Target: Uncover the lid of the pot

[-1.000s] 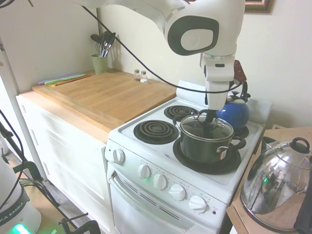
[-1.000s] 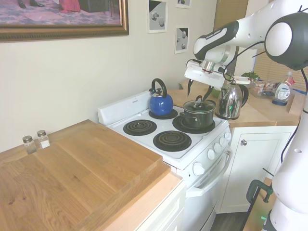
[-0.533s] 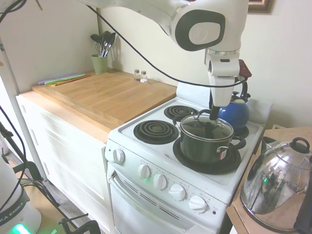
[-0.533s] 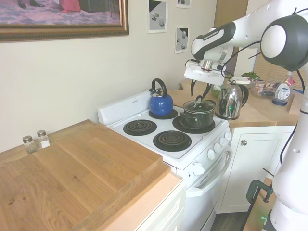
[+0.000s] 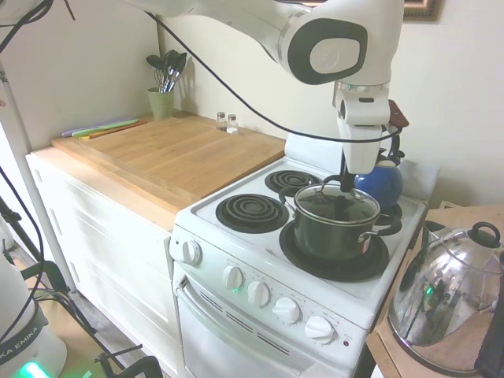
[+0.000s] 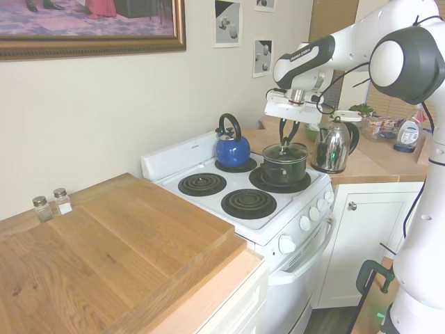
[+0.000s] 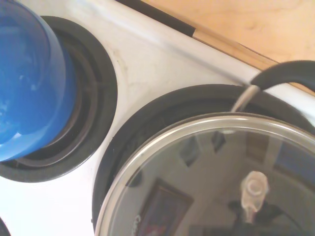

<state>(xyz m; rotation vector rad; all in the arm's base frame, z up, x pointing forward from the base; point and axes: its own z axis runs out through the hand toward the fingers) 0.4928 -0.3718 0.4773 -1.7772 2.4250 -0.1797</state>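
Clear glass rimmed in metal, the lid (image 5: pixel 337 205) sits tilted on the dark pot (image 5: pixel 334 233) right of centre in the first exterior view, its near-left edge lifted slightly above the steel rim. The pot stands on the front right burner of the white stove (image 5: pixel 260 260), one side handle pointing toward the lower right of that frame. The white arm reaches down from the top of the picture, and its end effector (image 5: pixel 344 183) hangs directly over the lid's black arched handle (image 5: pixel 331 183), fingers pointing down on either side of it and drawn close together; whether they actually clamp the handle cannot be told from either outside camera. In the second exterior view the end effector (image 6: pixel 286 136) stands just above the pot (image 6: pixel 285 165), right of centre. A blue kettle (image 5: pixel 379 179) rests on the rear burner just behind the pot, and a shiny chrome kettle (image 5: pixel 449 295) sits on the table at the lower right. The wrist view shows the lid's glass (image 7: pixel 206 182) filling the lower right, reflecting framed pictures, with the blue kettle (image 7: pixel 27 83) at the left edge. A wooden table (image 5: pixel 169 150) stretches across the left, bearing two small shakers (image 5: pixel 227 121) and a green utensil cup (image 5: pixel 161 102).
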